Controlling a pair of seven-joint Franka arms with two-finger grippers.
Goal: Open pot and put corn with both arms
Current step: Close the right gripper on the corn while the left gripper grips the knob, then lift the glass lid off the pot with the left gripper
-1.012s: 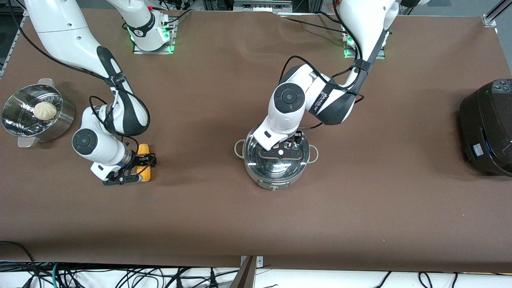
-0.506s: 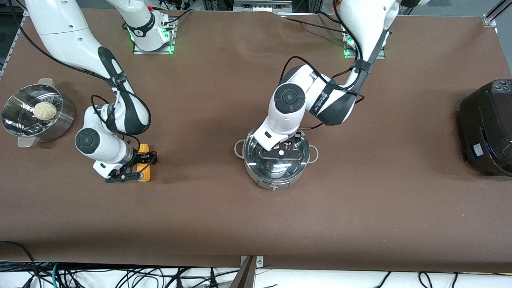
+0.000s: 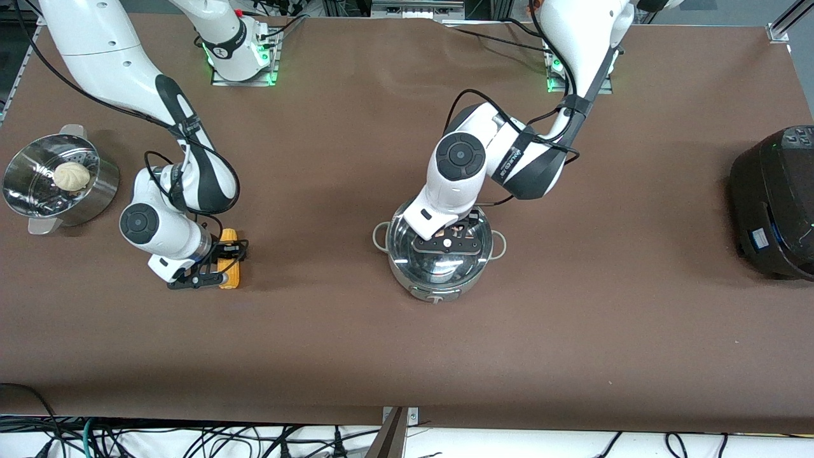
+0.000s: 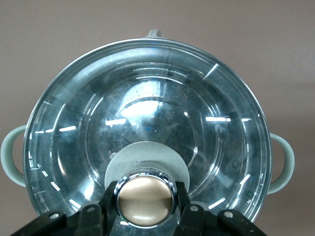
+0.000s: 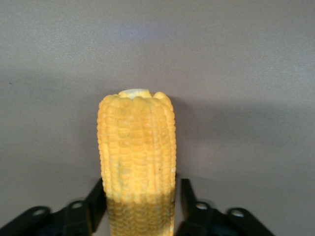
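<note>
The steel pot [image 3: 439, 283] stands mid-table with its glass lid [image 3: 445, 264] on. My left gripper [image 3: 447, 242] is down on the lid, shut on the brass-coloured knob [image 4: 145, 197]; its fingers [image 4: 109, 196] press the knob from both sides. The yellow corn [image 3: 230, 267] lies on the table toward the right arm's end. My right gripper [image 3: 219, 264] straddles the corn [image 5: 137, 147], open. One finger [image 5: 97, 196] touches the cob and a narrow gap shows at the other finger [image 5: 186, 194].
A perforated steel bowl [image 3: 25, 203] holding a white bun [image 3: 70, 175] stands at the right arm's end of the table. A big black cooker [image 3: 776, 203] stands at the left arm's end.
The right gripper's fingers have drawn in around the corn. The left gripper has closed on the lid's knob. Pot and lid have not moved.
</note>
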